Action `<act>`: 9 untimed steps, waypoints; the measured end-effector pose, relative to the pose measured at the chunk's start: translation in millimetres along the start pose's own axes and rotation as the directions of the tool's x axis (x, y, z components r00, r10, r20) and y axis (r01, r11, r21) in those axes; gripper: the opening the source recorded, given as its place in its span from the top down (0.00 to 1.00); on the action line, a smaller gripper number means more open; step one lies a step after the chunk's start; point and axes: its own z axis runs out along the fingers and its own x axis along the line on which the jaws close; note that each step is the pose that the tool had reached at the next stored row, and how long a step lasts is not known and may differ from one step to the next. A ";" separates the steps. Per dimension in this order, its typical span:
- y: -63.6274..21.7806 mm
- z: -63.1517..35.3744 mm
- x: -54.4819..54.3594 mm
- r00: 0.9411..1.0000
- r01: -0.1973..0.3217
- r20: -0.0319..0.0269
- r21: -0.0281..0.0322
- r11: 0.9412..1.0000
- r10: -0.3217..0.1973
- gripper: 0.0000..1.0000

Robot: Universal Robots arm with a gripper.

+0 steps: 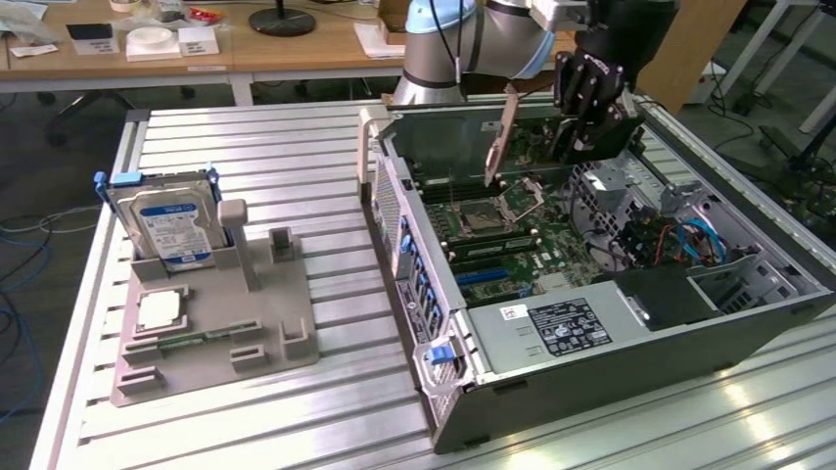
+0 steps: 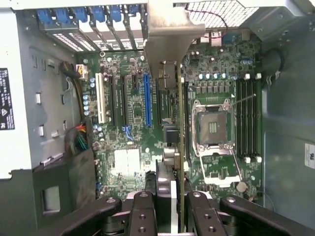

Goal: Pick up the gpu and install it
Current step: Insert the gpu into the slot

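Closest to the wrist camera, the gripper (image 2: 172, 211) is clenched on the gpu (image 2: 179, 147). Its black fingers (image 2: 143, 214) press on both faces of the card, which is seen edge-on. The card runs away from the fingers to its silvery bracket (image 2: 170, 34), which points at the slotted rear wall of the computer case (image 2: 285, 123).

Below it lies the motherboard (image 2: 123, 64). In this view the card sits between the long blue slot (image 2: 146, 98) and the empty processor socket (image 2: 214, 125). I cannot tell whether it lines up with a slot.

In the exterior view the gripper (image 1: 584, 137) holds the gpu (image 1: 500, 142) inside the open case (image 1: 627, 343), raised above the board rather than seated in it. So the pick-up looks done, while the install is not yet done.

Well apart, at the exterior view's left, a grey holder (image 1: 261, 323) on the slatted table (image 1: 261, 147) carries a hard drive (image 1: 170, 230).
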 end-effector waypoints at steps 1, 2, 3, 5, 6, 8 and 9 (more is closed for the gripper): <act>3.0 1.7 0.2 1.000 0.000 0.000 0.000 1.000 0.000 0.72; 6.1 3.5 0.4 1.000 0.000 0.000 0.000 1.000 0.000 0.72; 8.1 5.2 0.6 1.000 0.000 0.000 0.000 1.000 0.000 0.72; 8.8 7.1 0.6 1.000 0.000 0.000 0.000 1.000 0.000 0.72; 8.8 7.1 0.6 1.000 0.000 0.000 0.000 1.000 0.000 0.72; 8.8 7.1 0.6 1.000 0.000 0.000 0.000 1.000 0.000 0.72; 8.8 7.2 0.6 1.000 0.000 0.000 0.000 1.000 0.000 0.72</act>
